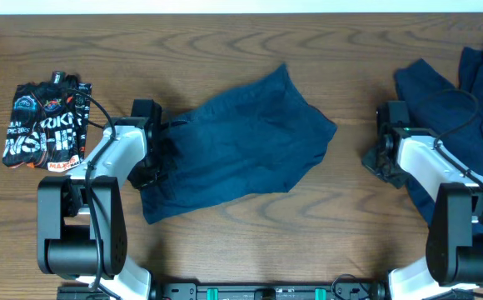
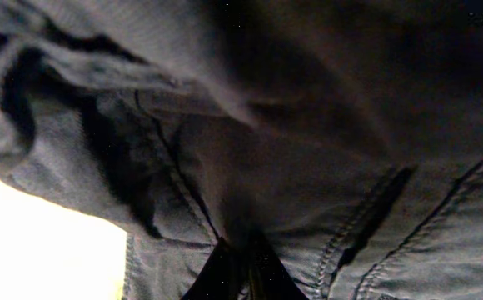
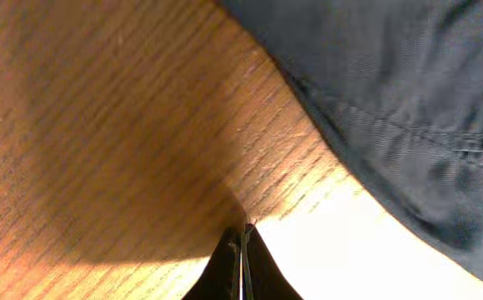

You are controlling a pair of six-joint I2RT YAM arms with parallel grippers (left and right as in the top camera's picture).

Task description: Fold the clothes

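A dark navy shorts-like garment (image 1: pixel 241 142) lies spread and wrinkled at the middle of the table. My left gripper (image 1: pixel 152 157) is at its left edge. In the left wrist view the navy cloth (image 2: pixel 308 125), with seams showing, fills the frame, and the fingers (image 2: pixel 241 275) are shut on a fold of it. More navy clothes (image 1: pixel 475 75) lie piled at the far right. My right gripper (image 1: pixel 373 158) is shut and empty over bare wood, just left of that pile. In the right wrist view its fingers (image 3: pixel 241 250) are pressed together and the pile's edge (image 3: pixel 408 108) is at upper right.
A folded black garment with printed lettering (image 1: pixel 46 125) lies at the far left. The wooden table (image 1: pixel 350 225) shows bare between the shorts and the right pile. Both arm bases stand at the front edge.
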